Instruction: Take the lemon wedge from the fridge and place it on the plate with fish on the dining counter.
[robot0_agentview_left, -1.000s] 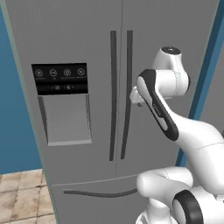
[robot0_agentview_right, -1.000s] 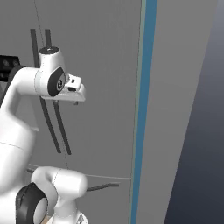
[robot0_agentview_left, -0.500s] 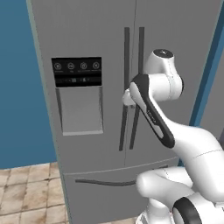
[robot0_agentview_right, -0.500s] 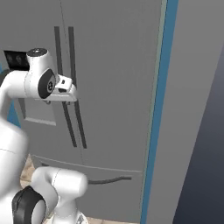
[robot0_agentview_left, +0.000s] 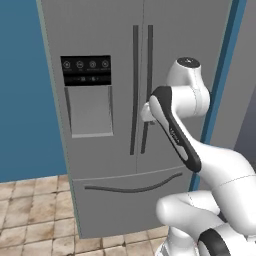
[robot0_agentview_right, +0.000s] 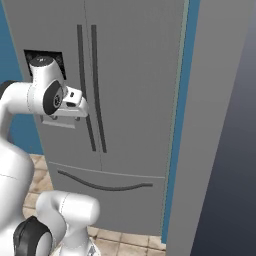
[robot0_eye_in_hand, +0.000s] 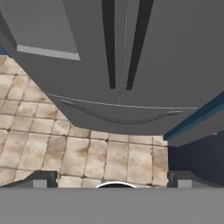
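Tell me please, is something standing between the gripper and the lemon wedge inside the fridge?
Yes. Both fridge doors are shut, so they block the way inside. The open gripper faces the two dark vertical handles, not touching them.

We find the fridge (robot0_agentview_left: 115, 165) ahead of the gripper matt grey metal, its handles (robot0_agentview_left: 141, 90) dark; the floor (robot0_eye_in_hand: 65, 148) below, mottled stone tile.
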